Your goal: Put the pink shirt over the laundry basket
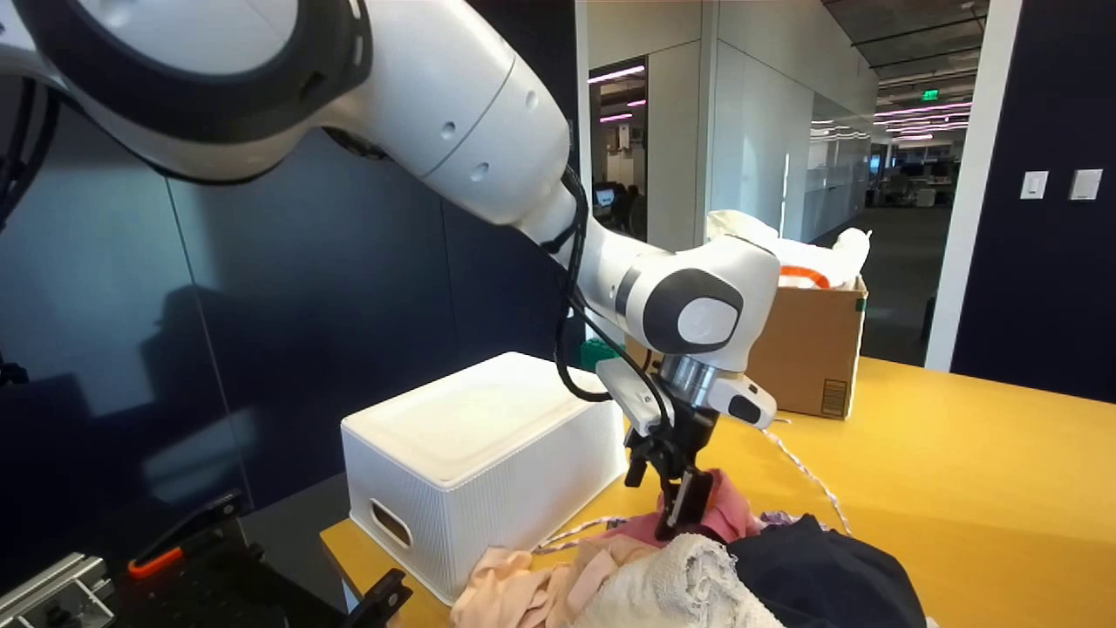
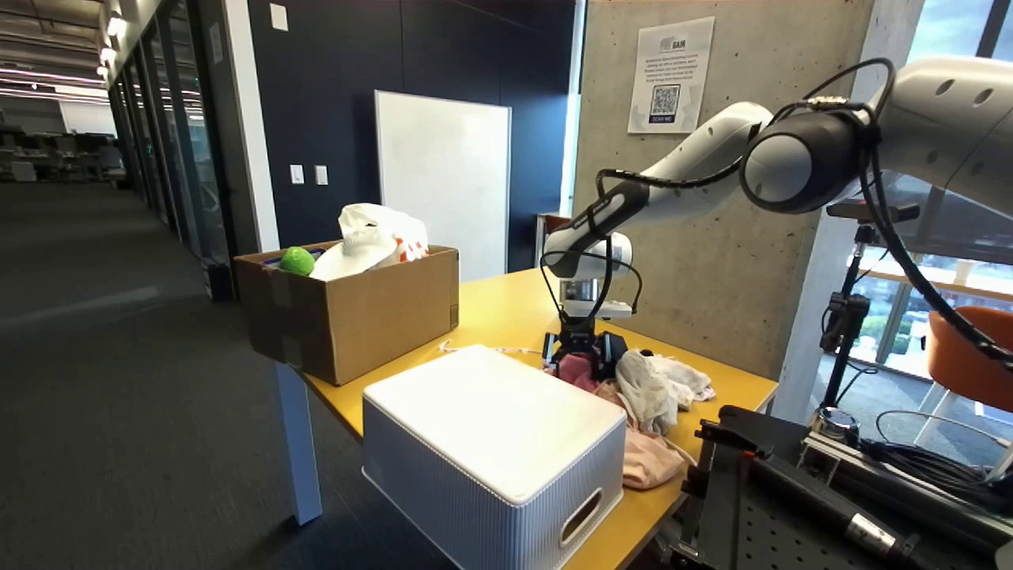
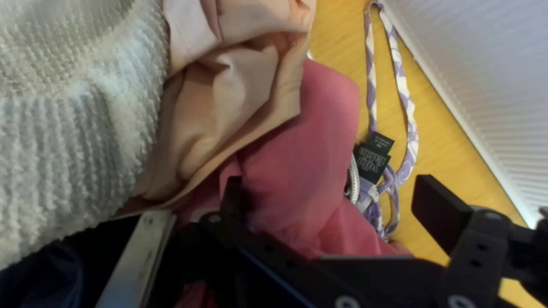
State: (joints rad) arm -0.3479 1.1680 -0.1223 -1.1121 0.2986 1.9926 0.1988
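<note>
The pink shirt (image 3: 323, 111) lies crumpled in a clothes pile on the table, partly under a peach cloth. It also shows in both exterior views (image 1: 728, 510) (image 2: 576, 370). The laundry basket (image 1: 532, 471) is a white ribbed box with a closed flat top facing up and a handle hole. It also shows in an exterior view (image 2: 495, 412), and its side shows in the wrist view (image 3: 496, 72). My gripper (image 3: 338, 201) is open, pointing down at the shirt beside the basket. One finger presses into the pink cloth; the other is over bare table.
A grey-white knit (image 1: 689, 584), a peach cloth (image 1: 514, 584) and a dark navy cloth (image 1: 828, 571) crowd around the shirt. A purple-white strap (image 3: 406, 94) lies between shirt and basket. A cardboard box (image 1: 806, 349) stands farther along the yellow table (image 1: 959, 462).
</note>
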